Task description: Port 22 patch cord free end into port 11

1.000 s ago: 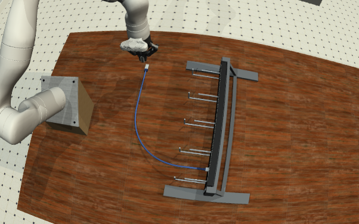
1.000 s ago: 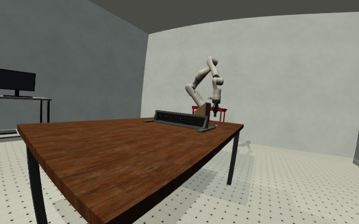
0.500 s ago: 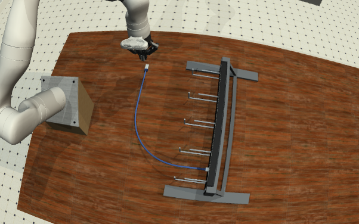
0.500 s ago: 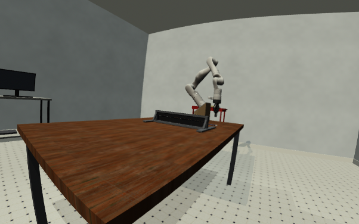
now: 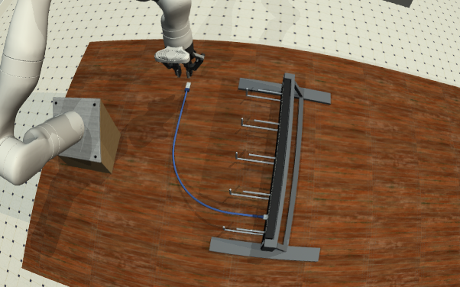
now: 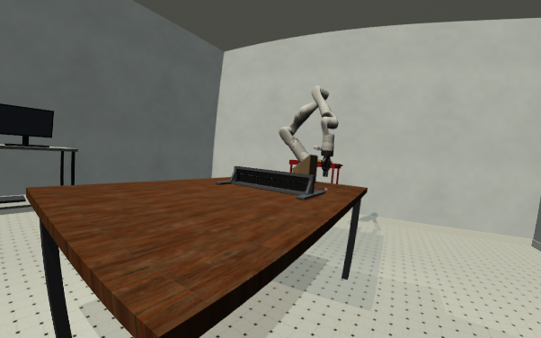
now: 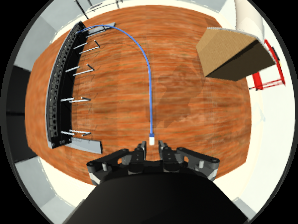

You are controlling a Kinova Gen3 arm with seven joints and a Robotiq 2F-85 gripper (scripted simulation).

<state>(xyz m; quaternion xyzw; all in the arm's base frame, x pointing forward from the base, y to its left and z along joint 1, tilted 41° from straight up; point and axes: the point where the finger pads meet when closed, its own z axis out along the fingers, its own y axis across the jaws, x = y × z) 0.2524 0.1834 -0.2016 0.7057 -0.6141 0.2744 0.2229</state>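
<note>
The blue patch cord curves across the table side of the rack. Its one plug sits in the rack's front near the end at the bottom of the top view. Its free plug, clear with a blue boot, points toward my gripper. My gripper is partly open and empty. In the wrist view the plug shows just ahead of the fingertips, in line with the gap; the height between them is hard to tell. Port numbers are too small to read.
Several thin metal cable guides stick out from the rack's front toward the cord. The rack's flat feet reach out at both ends. The arm's base block stands on the other side of the cord.
</note>
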